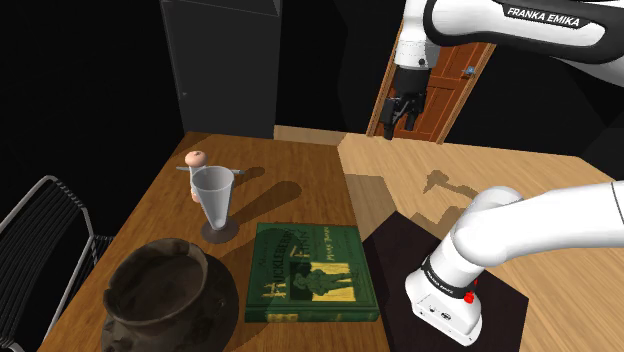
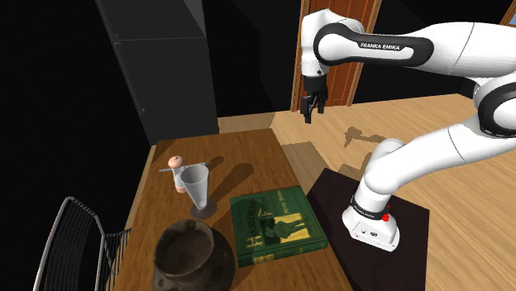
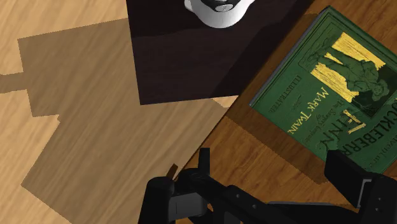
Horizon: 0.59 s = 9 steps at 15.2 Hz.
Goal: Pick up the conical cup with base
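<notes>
The conical cup (image 1: 213, 198) (image 2: 196, 188) is pale and see-through. It stands upright on a round base near the middle of the wooden table (image 1: 290, 170) (image 2: 241, 157). My gripper (image 1: 400, 110) (image 2: 311, 107) (image 3: 273, 168) hangs high in the air beyond the table's far corner, well apart from the cup and toward the shoulder view's right. Its black fingers (image 3: 203, 162) stand apart with nothing between them. Below it lie the table's edge and the wooden floor.
A green book (image 1: 310, 272) (image 2: 277, 223) (image 3: 337, 95) lies beside the cup, a dark round pot (image 1: 160, 295) (image 2: 190, 256) in front. A small pink object (image 1: 197, 159) (image 2: 175, 162) sits just behind the cup. A wire chair (image 1: 40, 230) stands left, a dark cabinet (image 1: 220, 60) behind.
</notes>
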Each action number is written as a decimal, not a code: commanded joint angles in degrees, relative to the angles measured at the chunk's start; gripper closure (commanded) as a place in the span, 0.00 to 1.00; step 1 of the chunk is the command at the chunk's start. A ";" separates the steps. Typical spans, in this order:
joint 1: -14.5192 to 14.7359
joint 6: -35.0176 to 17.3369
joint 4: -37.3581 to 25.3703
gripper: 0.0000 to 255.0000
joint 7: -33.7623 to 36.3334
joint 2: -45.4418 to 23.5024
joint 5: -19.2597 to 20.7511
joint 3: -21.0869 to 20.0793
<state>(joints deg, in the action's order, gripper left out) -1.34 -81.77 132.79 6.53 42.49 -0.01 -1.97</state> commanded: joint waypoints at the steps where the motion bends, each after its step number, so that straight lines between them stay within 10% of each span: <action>1: 0.00 0.00 0.00 0.00 0.00 0.00 0.00 0.00; 9: 2.53 -12.92 0.45 0.00 4.39 -10.01 -5.60 -4.54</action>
<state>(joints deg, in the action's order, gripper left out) 0.91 -93.05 133.48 10.52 33.86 -5.02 -6.05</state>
